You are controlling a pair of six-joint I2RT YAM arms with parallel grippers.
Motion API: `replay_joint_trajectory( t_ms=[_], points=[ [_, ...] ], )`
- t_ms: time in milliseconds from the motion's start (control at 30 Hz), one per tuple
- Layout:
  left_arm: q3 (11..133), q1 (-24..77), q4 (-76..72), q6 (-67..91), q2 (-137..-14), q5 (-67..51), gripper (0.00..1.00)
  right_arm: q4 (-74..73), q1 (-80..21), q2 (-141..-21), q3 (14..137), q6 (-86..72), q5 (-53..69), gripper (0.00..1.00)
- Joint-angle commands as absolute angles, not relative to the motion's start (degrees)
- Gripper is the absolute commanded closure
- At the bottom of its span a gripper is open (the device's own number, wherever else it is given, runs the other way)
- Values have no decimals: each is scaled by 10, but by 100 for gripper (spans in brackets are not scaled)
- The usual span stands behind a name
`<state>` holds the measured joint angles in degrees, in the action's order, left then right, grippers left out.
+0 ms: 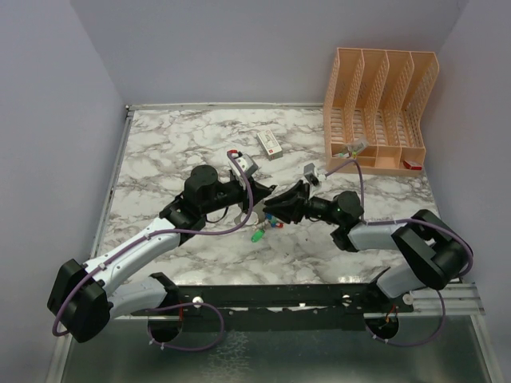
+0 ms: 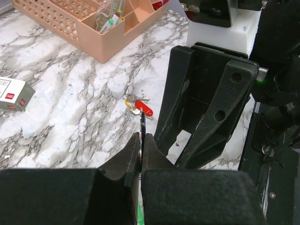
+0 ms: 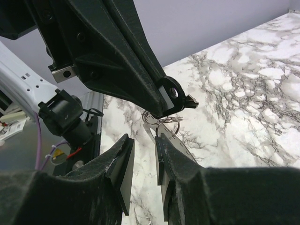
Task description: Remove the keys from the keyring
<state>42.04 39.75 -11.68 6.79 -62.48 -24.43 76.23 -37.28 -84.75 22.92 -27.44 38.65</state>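
One black key (image 3: pixel 171 93) is pinched tight in the left gripper (image 2: pixel 141 138), w/ the keyring (image 3: pixel 161 123) lying on the table well below its tips and a red key (image 2: pixel 144 110) beside the ring, the right gripper (image 3: pixel 143 151) directly below, jaws apart, green key (image 1: pixel 257 236) on the table (image 1: pixel 176 144) nearby.

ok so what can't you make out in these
Right wrist: keyring partly behind the right gripper; what hangs on it is unclear.
Left wrist: black key edge-on, blade hidden inside the left gripper.
Top view: keys on the table too small to count.
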Motion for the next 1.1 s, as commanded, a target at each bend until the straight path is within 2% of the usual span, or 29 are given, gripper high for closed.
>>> replay_joint_trajectory(
  t_ms=[0,600,867,1067],
  points=[
    [415,396,-148,73,-616,-251,100,795,-373,-867,238,-279,392,66],
    [412,396,-155,90,-611,-241,100,810,-373,-869,222,-240,347,65],
    [411,396,-154,121,-613,-195,100,825,-373,-855,211,-234,329,63],
    [411,396,-146,130,-610,-157,99,765,-373,-802,203,-233,291,58]
  ],
)
